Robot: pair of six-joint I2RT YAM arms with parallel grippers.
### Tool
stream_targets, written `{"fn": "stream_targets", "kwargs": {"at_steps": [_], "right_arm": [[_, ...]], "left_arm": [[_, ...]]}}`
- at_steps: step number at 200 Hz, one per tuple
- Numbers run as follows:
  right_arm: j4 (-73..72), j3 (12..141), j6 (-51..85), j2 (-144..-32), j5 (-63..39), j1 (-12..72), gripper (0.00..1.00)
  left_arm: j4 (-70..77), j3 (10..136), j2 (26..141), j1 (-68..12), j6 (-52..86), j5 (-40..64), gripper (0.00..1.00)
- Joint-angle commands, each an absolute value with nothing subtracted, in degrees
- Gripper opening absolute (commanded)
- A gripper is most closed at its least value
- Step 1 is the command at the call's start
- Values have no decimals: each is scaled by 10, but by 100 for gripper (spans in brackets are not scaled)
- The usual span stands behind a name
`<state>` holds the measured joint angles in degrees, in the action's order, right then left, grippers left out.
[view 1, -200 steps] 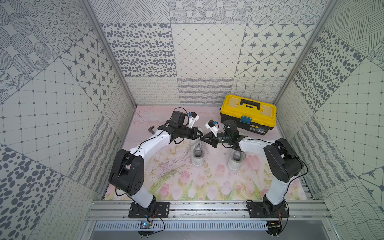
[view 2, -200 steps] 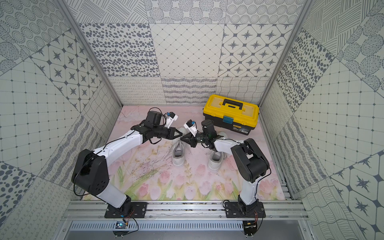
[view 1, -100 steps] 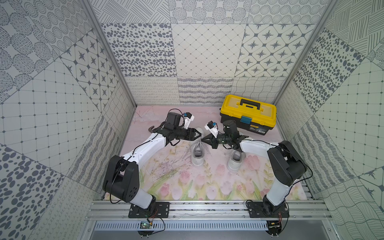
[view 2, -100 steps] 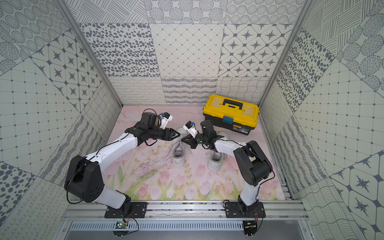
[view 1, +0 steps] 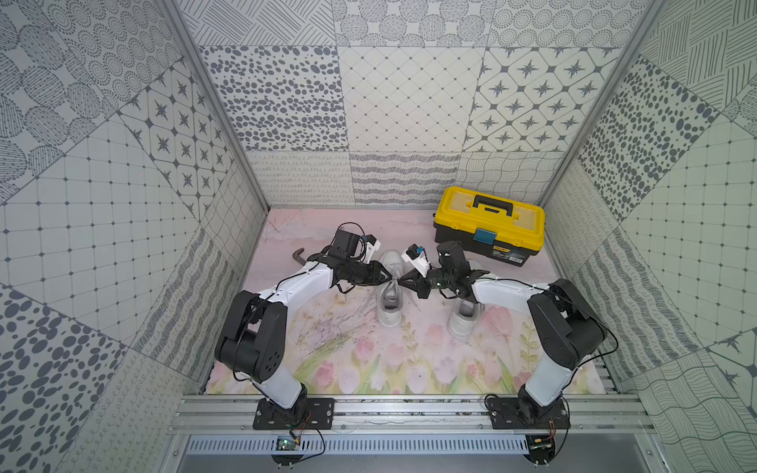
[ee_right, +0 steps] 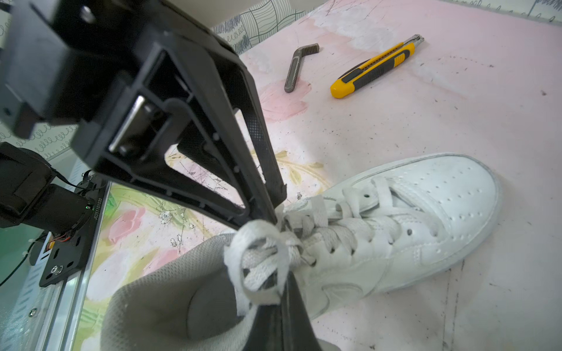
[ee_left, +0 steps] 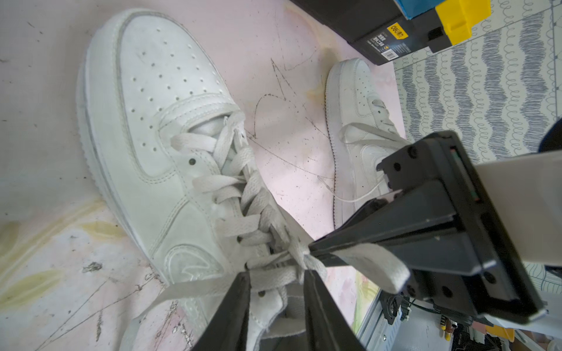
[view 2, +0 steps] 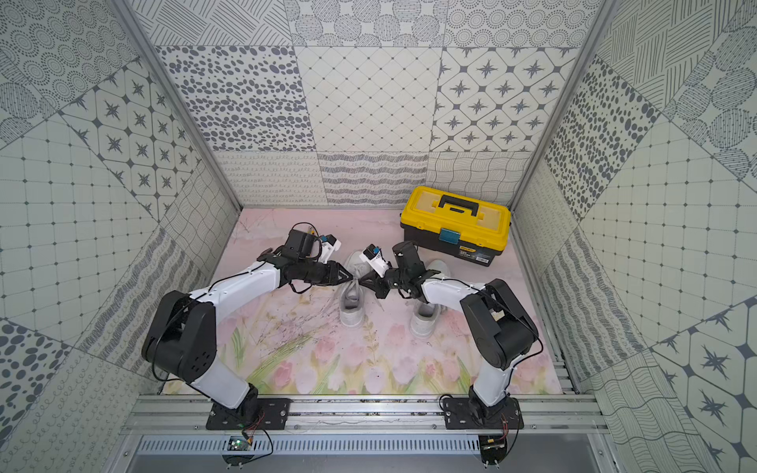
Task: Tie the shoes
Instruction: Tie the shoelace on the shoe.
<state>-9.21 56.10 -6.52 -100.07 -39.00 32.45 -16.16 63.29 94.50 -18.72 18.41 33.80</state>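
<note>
A white shoe [view 1: 389, 307] and the other shoe [view 1: 465, 321] stand side by side on the flowered mat [view 1: 360, 364], toes toward the back wall and heels toward the arm bases. The left gripper [view 1: 386, 279] and right gripper [view 1: 404, 281] meet almost tip to tip over the laces of the white shoe, which is on the left arm's side. The other shoe sits under the right arm, a thin lace end trailing on the mat. The right gripper is clenched on a lace loop [ee_left: 368, 267] where the laces cross above the top eyelets. The left gripper's jaws stand partly apart, released, and a flat lace strand [ee_left: 213, 283] crosses the gap between them. A yellow and black toolbox [view 1: 489, 223] stands in the back corner beyond the other shoe. A utility knife [ee_right: 374, 67] and a bent metal key [ee_right: 299, 65] lie on the mat beyond the white shoe.
</note>
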Motion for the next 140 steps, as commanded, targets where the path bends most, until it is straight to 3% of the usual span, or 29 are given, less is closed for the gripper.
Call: {"fn": "stream_targets", "kwargs": {"at_steps": [1,69,140], "right_arm": [[-104,551,-73,-983,-384,329,0],[-104,557,-73,-988,-377,337,0],[-102,559,-72,-983,-375,337,13]], "left_arm": [[-147,627,946,-185,208,379,34],[-119,614,936,-189,227,399,34],[-115,620,932,-198,229,403,33]]}}
